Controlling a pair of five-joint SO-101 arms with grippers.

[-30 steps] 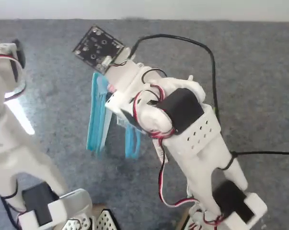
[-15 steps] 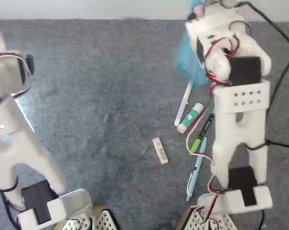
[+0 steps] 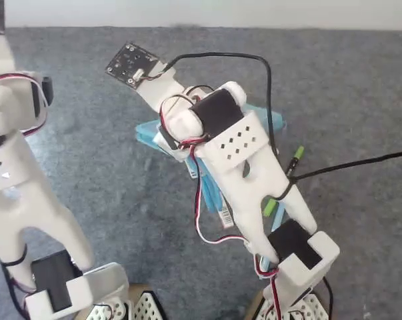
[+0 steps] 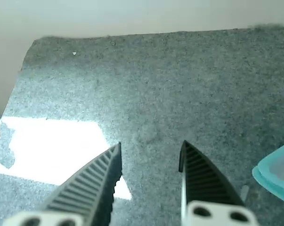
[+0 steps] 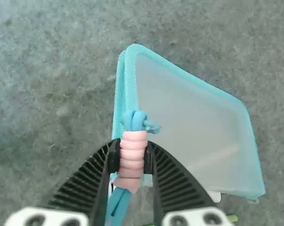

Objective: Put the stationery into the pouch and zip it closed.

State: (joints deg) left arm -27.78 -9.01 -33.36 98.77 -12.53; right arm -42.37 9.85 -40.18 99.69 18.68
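Note:
The pouch [image 5: 189, 141] is translucent with teal edging and a teal zip. My right gripper [image 5: 131, 162] is shut on its pink zip pull [image 5: 131, 153], which hangs on a teal cord. From above, the pouch [image 3: 146, 135] hangs above the grey mat under my right arm [image 3: 241, 153], its teal edges showing on both sides. Stationery peeks out from beneath that arm: a dark pen with a green tip [image 3: 296, 155], a light blue pen and a small labelled eraser [image 3: 225, 217]. My left gripper [image 4: 150, 150] stands open above bare mat, with a pouch corner [image 4: 278, 174] off to one side.
The left arm [image 3: 14, 173] stands tall at the left side of the high view. A black cable [image 3: 267, 73] loops over the mat behind the right arm. A bright patch of light [image 4: 47, 146] lies on the mat near the left gripper.
The right arm swung from the far right back to the middle with the pouch, lowering it towards the mat. It now covers most of the stationery that lay exposed. The left arm came down a little.

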